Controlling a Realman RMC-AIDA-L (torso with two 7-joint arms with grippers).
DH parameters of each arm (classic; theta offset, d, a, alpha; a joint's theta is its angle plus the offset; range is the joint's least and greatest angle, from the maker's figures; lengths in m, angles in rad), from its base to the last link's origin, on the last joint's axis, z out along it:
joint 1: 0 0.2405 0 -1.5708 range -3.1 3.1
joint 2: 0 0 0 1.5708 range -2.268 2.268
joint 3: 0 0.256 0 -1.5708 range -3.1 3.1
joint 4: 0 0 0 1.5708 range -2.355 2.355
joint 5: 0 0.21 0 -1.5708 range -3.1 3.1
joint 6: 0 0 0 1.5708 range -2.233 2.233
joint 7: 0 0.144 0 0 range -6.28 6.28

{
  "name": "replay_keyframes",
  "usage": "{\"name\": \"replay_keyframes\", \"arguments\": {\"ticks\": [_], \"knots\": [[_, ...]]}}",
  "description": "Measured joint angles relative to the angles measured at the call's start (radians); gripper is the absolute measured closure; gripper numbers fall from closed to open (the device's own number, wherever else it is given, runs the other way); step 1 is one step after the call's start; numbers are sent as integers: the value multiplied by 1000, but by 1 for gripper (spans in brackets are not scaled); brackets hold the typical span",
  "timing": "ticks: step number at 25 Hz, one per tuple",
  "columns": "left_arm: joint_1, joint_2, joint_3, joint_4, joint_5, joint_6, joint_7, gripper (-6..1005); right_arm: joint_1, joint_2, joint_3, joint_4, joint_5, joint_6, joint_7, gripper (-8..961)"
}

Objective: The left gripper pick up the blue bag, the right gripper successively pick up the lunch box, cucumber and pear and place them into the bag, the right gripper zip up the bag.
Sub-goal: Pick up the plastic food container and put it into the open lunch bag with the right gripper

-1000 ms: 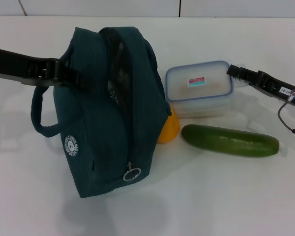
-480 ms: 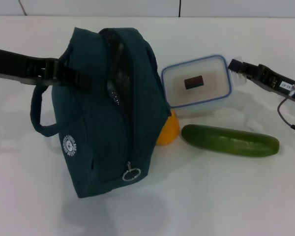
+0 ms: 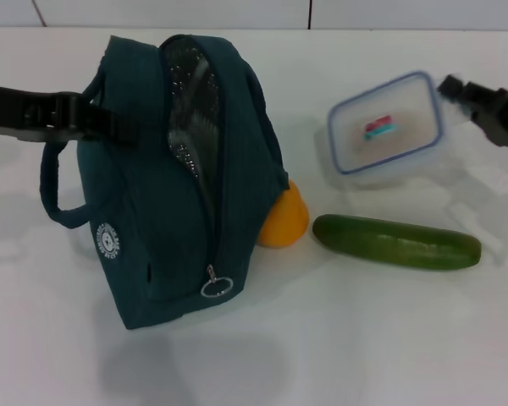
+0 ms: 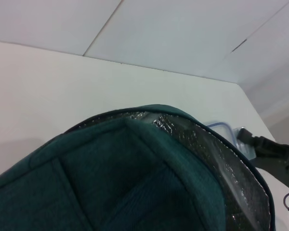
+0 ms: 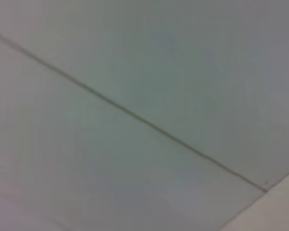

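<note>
Pear [image 3: 286, 222] shows only partly, half hidden behind the blue bag [image 3: 161, 203] beneath the left gripper [image 3: 93, 125], which is clenched on the bag's handle and holds its unzipped, foil-lined mouth open. Nothing can be made out inside. The right gripper [image 3: 447, 89] grasps the lunch box [image 3: 385, 127] by its edge, tilted above the table [image 3: 364, 338]; the cucumber [image 3: 395, 241] lies below it.

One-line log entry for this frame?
left gripper: holding blue bag, open | right gripper: lunch box lifted, tilted | cucumber, pear: on table
</note>
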Motion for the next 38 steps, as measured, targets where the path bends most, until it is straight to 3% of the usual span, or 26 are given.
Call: {"name": "replay_keyframes", "arguments": {"ticks": [11,25,32,38], "knots": [[9,1,-1,0,-1,0,2,949,-68,-2,0,2,148,-108,53,856],[12,-1,2,1,-1,1,7,949,-94,2,1,9,206,-160,176,855],[7,-2,9,-2,10,3,7,949,-77,8,2,40,266,-209,228,855],[-2,-2,15,-11,10,5,5,949,-3,12,1,76,289,-272,250,855]]}}
